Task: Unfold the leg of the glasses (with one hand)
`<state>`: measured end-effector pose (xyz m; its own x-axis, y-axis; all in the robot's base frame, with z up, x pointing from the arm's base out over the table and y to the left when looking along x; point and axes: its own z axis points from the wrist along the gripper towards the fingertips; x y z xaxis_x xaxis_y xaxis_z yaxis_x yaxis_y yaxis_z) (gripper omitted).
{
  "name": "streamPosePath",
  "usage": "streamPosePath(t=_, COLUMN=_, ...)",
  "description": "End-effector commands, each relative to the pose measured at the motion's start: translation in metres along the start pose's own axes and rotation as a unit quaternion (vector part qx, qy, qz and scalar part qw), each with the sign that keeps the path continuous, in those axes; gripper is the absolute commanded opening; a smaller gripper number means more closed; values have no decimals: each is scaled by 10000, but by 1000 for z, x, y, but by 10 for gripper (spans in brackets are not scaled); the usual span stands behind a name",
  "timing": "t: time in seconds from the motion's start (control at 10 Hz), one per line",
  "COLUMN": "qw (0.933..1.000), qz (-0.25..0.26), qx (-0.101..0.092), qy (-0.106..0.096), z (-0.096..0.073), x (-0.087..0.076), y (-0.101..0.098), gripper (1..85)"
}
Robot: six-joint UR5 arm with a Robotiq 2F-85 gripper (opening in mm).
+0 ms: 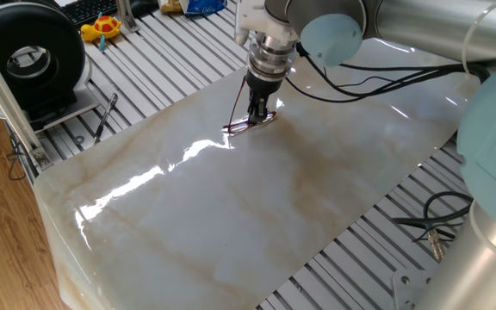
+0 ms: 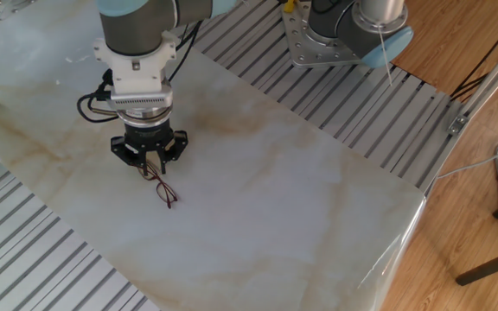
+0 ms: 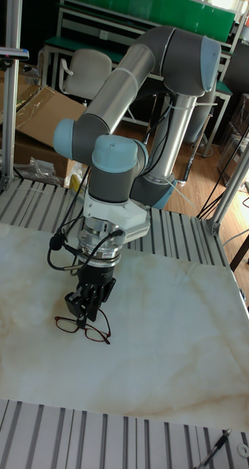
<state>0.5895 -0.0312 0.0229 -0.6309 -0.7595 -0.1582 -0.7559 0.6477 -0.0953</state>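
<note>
Arm reaching down, wrist vertical, tool low

The hand (image 3: 85,314) points straight down under the silver-grey wrist; black fingers (image 2: 144,158) drawn close together, tips at their lowest; black cables loop off the wrist's side; grey upper arm slants back to the blue-capped joints; whether the jaws grip anything cannot be told.
</note>
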Motion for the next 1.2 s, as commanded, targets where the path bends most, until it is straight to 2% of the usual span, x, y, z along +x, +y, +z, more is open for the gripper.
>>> streamPosePath(t=0.0, qw=10000, qz=21, qx=-5, qy=-65, z=4, x=-3, y=0, gripper=340)
streamPosePath(t=0.6, qw=9998, qz=-197, qx=17, qy=-61, z=9, x=-4, y=-2, gripper=340)
streamPosePath(t=0.9, qw=9997, qz=-179, qx=-26, qy=-152, z=12, x=-10, y=-1, gripper=337)
streamPosePath(t=1.0, qw=9997, qz=-173, qx=-51, qy=-171, z=11, x=-11, y=0, gripper=307)
streamPosePath(t=1.1, qw=9997, qz=-145, qx=-76, qy=-190, z=11, x=-12, y=2, gripper=153)
